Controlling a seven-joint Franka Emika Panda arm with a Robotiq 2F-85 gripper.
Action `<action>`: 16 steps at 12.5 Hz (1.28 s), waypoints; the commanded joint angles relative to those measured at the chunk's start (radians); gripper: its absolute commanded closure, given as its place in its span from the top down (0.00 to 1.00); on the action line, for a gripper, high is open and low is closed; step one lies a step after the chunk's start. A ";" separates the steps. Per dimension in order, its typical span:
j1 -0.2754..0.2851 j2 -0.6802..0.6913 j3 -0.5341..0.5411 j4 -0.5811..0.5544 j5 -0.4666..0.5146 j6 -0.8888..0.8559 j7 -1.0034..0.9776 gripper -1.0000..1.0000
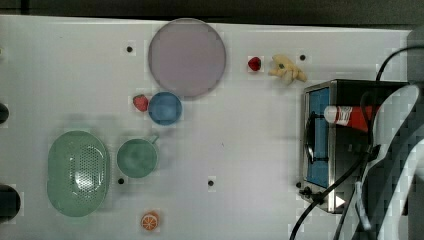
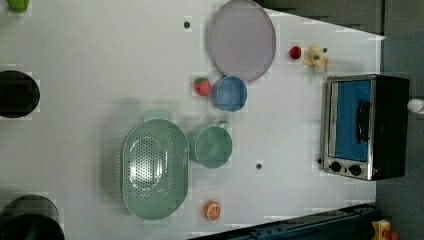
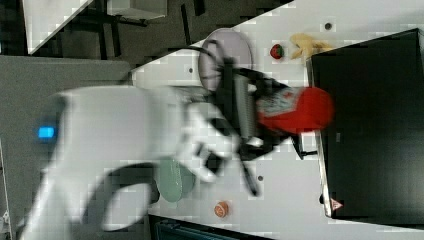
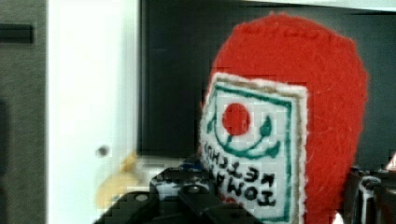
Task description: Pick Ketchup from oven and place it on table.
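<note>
The ketchup (image 4: 285,116) wears a stitched white label (image 4: 252,149) with a green border. On it sits a red tomato emblem with green leaves, and beneath that dark embroidered letters that appear turned over in the wrist view and seem to spell "TOMATO KETCHUP". Low on the oven (image 3: 370,125) in the right view there is a small red-edged warning triangle (image 3: 335,204); its inner symbol is too small to make out.
</note>
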 commanded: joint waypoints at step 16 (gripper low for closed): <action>0.200 -0.119 0.442 -0.384 -0.084 0.035 -0.011 0.64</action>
